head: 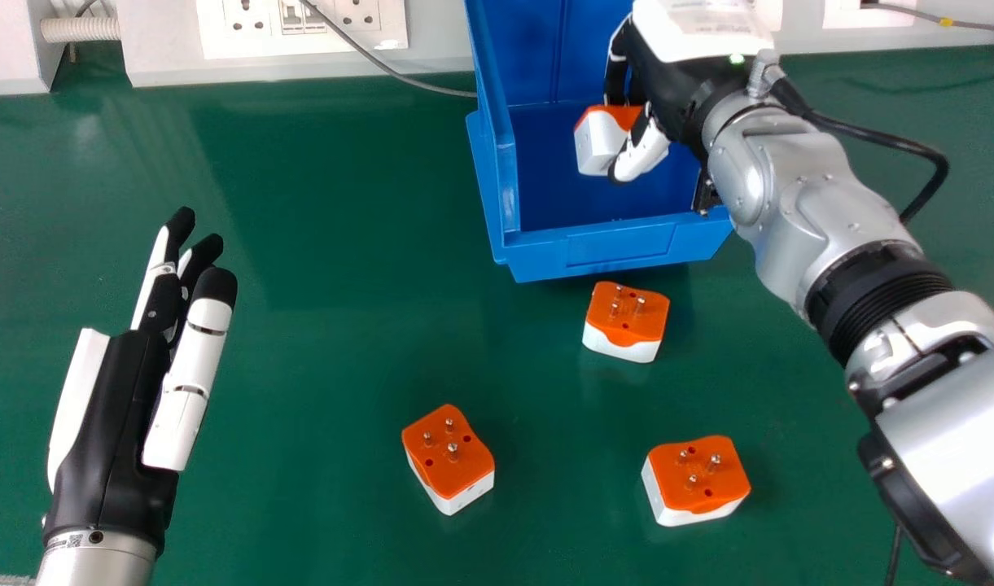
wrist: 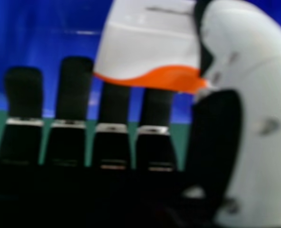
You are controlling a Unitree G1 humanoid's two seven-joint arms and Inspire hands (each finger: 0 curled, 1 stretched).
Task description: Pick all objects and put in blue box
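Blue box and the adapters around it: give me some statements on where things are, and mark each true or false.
1. The right hand holds an adapter at the blue box. True.
2. Two adapters lie on the green table. False: three do.
3. The table adapters have their pins facing up. True.
4. The left hand is gripping an adapter. False: the left hand is open and holds nothing.
5. In the head view, the blue box is right of the left hand. True.
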